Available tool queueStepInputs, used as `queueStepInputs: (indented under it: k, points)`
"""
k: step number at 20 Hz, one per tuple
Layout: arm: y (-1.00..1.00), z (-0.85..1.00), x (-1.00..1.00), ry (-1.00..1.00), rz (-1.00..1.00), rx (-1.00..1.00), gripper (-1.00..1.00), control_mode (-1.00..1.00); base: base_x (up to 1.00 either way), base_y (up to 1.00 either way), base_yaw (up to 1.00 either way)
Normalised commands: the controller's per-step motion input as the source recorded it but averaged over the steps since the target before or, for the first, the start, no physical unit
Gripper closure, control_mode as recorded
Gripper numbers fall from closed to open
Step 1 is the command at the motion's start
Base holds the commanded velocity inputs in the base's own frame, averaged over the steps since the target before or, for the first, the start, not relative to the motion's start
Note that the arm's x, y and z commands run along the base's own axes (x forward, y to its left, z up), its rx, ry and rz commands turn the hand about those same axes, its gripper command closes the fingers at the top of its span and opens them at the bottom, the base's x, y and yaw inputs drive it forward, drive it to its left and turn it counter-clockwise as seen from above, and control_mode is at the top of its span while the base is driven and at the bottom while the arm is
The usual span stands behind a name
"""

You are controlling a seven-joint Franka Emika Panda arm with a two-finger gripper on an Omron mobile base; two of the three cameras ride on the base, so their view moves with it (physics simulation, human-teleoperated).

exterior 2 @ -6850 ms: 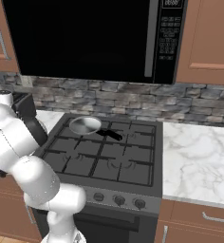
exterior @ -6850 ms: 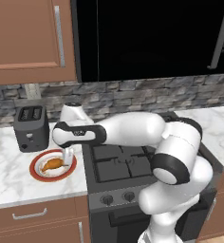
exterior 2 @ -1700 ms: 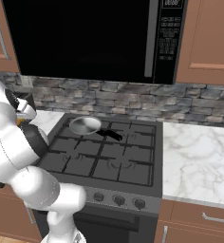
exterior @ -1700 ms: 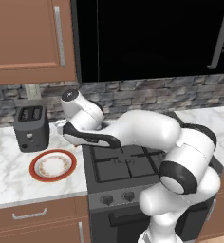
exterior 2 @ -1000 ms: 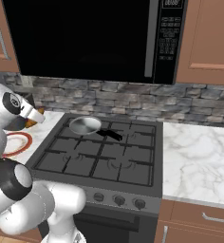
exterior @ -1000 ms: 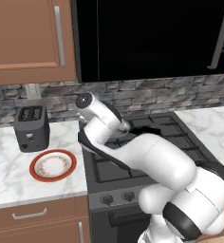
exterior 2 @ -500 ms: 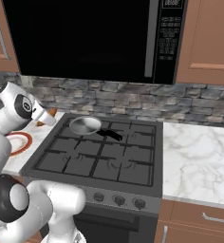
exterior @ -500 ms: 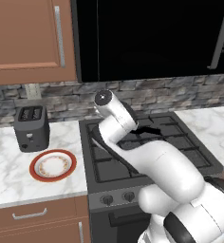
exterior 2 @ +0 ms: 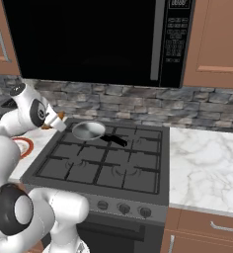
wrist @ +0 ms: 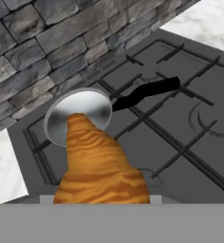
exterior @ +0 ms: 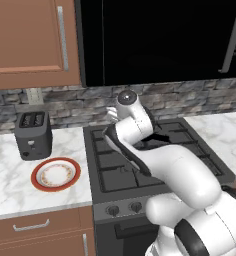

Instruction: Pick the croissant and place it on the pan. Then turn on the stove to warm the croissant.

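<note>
Claw (exterior 2: 60, 120) clamped on the croissant (wrist: 100, 163), by the look of it. Pan (wrist: 79, 117) dead ahead at twelve o'clock, handle trailing toward two.

White arm bent leftward, claw (exterior 2: 59, 120) clamped on croissant (wrist: 100, 165), raised.

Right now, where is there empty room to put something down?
The marble counter right of the stove is bare, and so are the stove's front grates. The back-left burner holds the pan. Left of the stove it's crowded: a red-rimmed plate and a toaster.
</note>
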Motion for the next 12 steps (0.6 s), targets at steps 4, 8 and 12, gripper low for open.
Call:
queueStepInputs:
  k: [4,8,12]
  points:
    - [-0.07,0.00,0.28,0.00,0.12,0.07,1.00,-1.00,0.00,0.00,0.00]
    - [-0.03,-0.01,0.36,0.05,0.11,0.01,1.00,-1.00,0.00,0.00,0.00]
    - [0.00,-0.15,0.34,0.02,0.08,0.00,1.00,-1.00,0.00,0.00,0.00]
